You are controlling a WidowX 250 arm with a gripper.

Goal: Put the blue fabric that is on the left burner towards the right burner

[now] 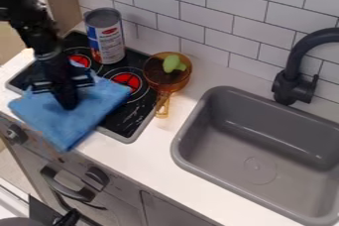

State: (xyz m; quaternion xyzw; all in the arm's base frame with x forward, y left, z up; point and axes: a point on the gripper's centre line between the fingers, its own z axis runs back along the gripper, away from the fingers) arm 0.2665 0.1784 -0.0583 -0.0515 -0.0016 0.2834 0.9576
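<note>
Camera view, stove & sink. Item: black gripper (68, 102), 1 pc., L side, pointing down, tip end at the blue cloth (92, 108). Jaws: can't tell how far open, nor whether any cloth is held btwn them. Item: blue cloth, 1 pc., rumpled, over front L part of the black stovetop (122, 132), upper R corner by the lower edge of the R burner (127, 81); lower corner hangs past the counter's front edge. L burner (80, 61), red ctr. visible, lies just behind the cloth.

Also: can (106, 41), metal w/ red, white & blue label, upright at rear of stovetop, btwn burners. Amber pan (180, 84), see-through, at R rear edge of stovetop, handle to front; green toy (173, 63) inside. Gray sink (222, 151), set in white counter (142, 153), R side; black faucet (291, 74) at its rear. Tile wall (228, 14), white, behind. Dark knobs (97, 176) & oven handle (66, 185), front face below.
</note>
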